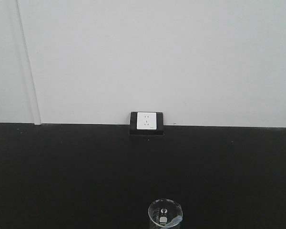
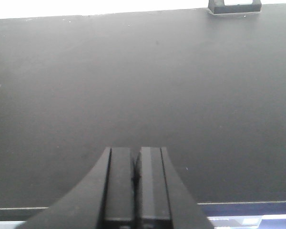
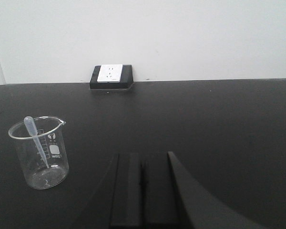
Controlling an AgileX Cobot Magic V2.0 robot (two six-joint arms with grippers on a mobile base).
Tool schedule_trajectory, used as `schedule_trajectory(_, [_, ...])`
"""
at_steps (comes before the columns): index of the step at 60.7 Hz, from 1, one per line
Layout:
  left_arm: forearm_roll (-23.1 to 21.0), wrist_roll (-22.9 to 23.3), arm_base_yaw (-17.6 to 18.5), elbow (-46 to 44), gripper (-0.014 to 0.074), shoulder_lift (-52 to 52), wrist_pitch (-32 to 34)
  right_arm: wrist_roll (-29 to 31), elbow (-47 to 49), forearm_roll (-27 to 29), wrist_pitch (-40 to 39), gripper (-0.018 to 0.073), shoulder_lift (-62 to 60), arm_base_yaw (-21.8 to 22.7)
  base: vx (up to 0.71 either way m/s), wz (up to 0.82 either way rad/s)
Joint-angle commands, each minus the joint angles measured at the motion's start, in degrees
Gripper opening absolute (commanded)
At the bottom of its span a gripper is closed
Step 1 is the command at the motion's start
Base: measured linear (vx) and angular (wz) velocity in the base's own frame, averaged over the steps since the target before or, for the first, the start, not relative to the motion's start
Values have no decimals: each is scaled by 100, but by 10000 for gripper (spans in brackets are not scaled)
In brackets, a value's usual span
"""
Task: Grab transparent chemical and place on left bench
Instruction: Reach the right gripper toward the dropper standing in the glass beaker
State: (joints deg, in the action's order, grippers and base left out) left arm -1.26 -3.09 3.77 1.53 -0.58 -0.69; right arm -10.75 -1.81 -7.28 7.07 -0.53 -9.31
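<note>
The left pincer (image 2: 135, 157) and the right pincer (image 3: 142, 160) are both clenched shut above the black surface (image 3: 219, 124). A clear beaker (image 3: 39, 152) holding a pipette (image 3: 35, 140) stands upright to the left of the right pincer, apart from it.

Beaker (image 3: 28, 162): clear, colourless glass, with a white graduation scale and 1 white-grey marking patch printed on its side.
Dropper (image 3: 34, 138): translucent, milky white.
Benchtop (image 3: 219, 119): uniform matte black.
Wall (image 3: 181, 33): plain white.
Socket (image 3: 109, 73): white faceplate set in a black housing.
Left gripper (image 2: 135, 152) and right gripper (image 3: 142, 157): black throughout.
</note>
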Motion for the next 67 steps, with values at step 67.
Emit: schedule_trajectory(67, [-4,45,10,93,-3,-110,449,8,2983,-162,-1064,-7,2983,29,0,0])
